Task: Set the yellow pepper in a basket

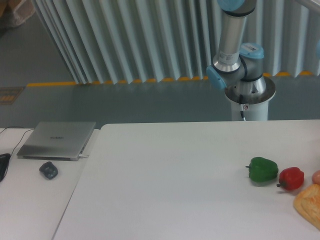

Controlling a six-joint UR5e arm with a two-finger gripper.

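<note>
Two peppers lie near the right side of the white table [165,175]: a green bell pepper [263,169] and, just beside it on the right, a red bell pepper [291,178]. At the right edge an orange-yellow piece of bread and a small pinkish object [316,176] are cut off by the frame, and the yellow pepper is nowhere visible. Only the lower part of the arm [231,47] on its pedestal shows behind the table, the gripper is outside the view, and a closed laptop [57,139] with a dark mouse [48,170] sits on the left desk.

The arm [235,45] and an orange object [309,204] run off frame.
</note>
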